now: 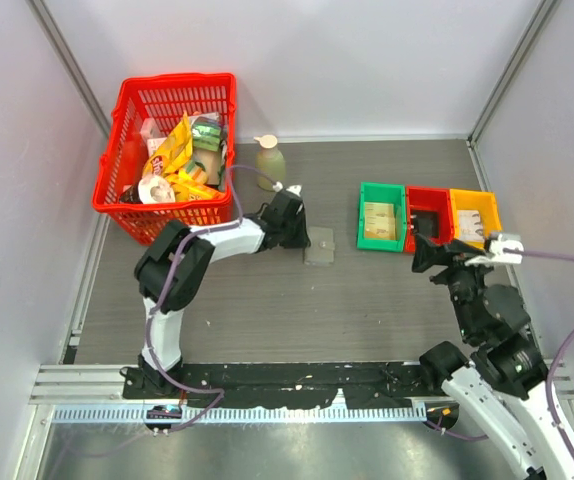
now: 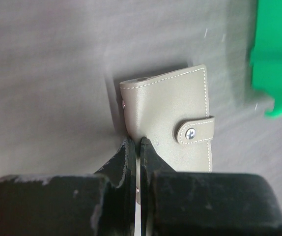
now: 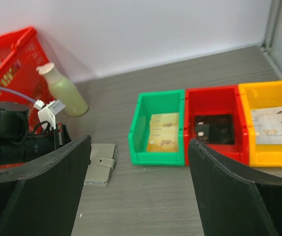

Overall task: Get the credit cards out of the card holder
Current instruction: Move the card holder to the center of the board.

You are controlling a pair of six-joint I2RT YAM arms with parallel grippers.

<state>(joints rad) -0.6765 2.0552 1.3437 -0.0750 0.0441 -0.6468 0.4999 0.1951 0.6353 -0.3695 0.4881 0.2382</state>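
The card holder (image 1: 319,245) lies closed on the table, grey-olive with its snap strap (image 2: 196,132) fastened. My left gripper (image 2: 135,141) is shut, its fingertips pressed together at the holder's near left edge (image 1: 295,225); that edge is pinched between them. Yellow-orange credit cards (image 3: 163,132) lie in the green bin (image 1: 381,190). A black card (image 3: 214,129) lies in the red bin and pale cards (image 3: 273,125) lie in the yellow bin. My right gripper (image 3: 140,142) hangs open above the table in front of the bins (image 1: 422,250), holding nothing.
A red basket (image 1: 167,95) full of snack packets stands at the back left. A pale green bottle (image 1: 270,163) is beside it. The green, red (image 1: 429,195) and yellow (image 1: 475,200) bins stand in a row right of the holder.
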